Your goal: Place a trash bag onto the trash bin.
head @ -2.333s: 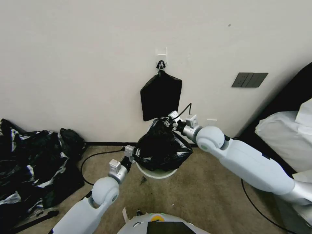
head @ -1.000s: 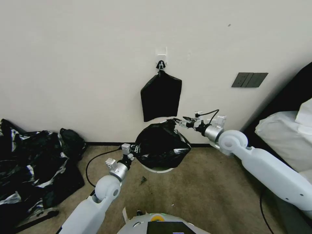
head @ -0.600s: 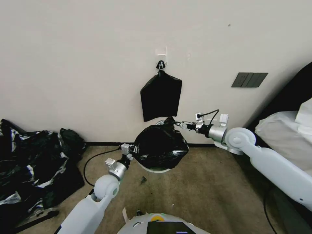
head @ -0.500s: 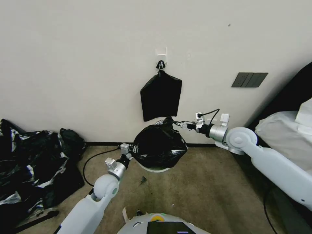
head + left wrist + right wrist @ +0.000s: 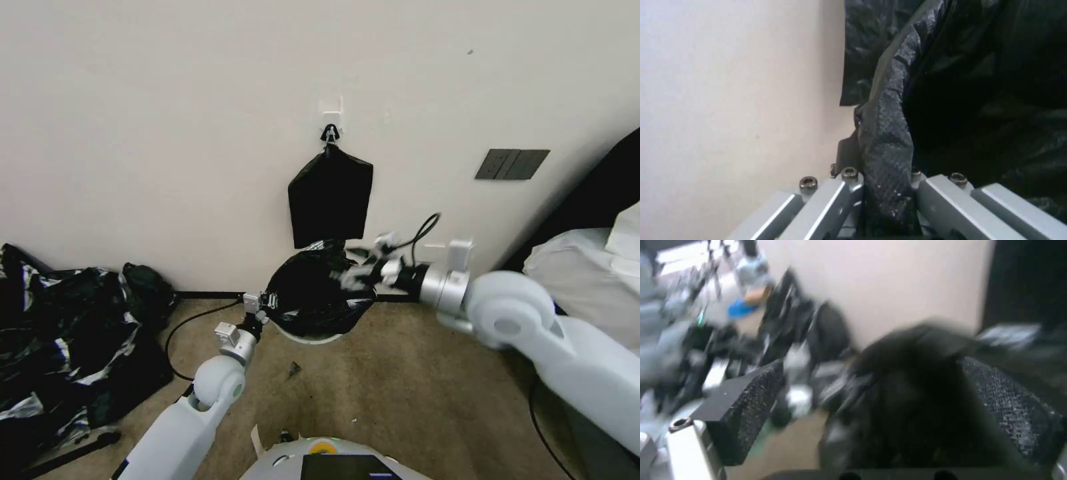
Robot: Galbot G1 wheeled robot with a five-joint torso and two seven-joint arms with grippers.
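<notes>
The thin, glossy black plastic trash bag [image 5: 313, 297] lay draped over the small round cream-white plastic trash bin [image 5: 308, 338], only a sliver of rolled rim showing beneath it, on the carpet just before the wall. The left gripper [image 5: 261, 303] was clamped on a fold of the bag's edge at the bin's left side; in the left wrist view the pads [image 5: 849, 200] pinched the film [image 5: 889, 156] tight. The right gripper [image 5: 363, 267] hung at the bag's upper right, its fingers [image 5: 751, 400] spread wide with the bag's edge between them, not yet gripped. Judged from this, the bag could slide off or bunch to the left, since one side alone was held and the film looked puffed rather than tucked over the rim; a sideways tug might also tip the light bin. Counted: one bag on one bin, one flat black bundle [image 5: 330, 197] hung on a wall hook, one large heap of black-and-silvery plastic [image 5: 67, 347] at the left, two grippers.
</notes>
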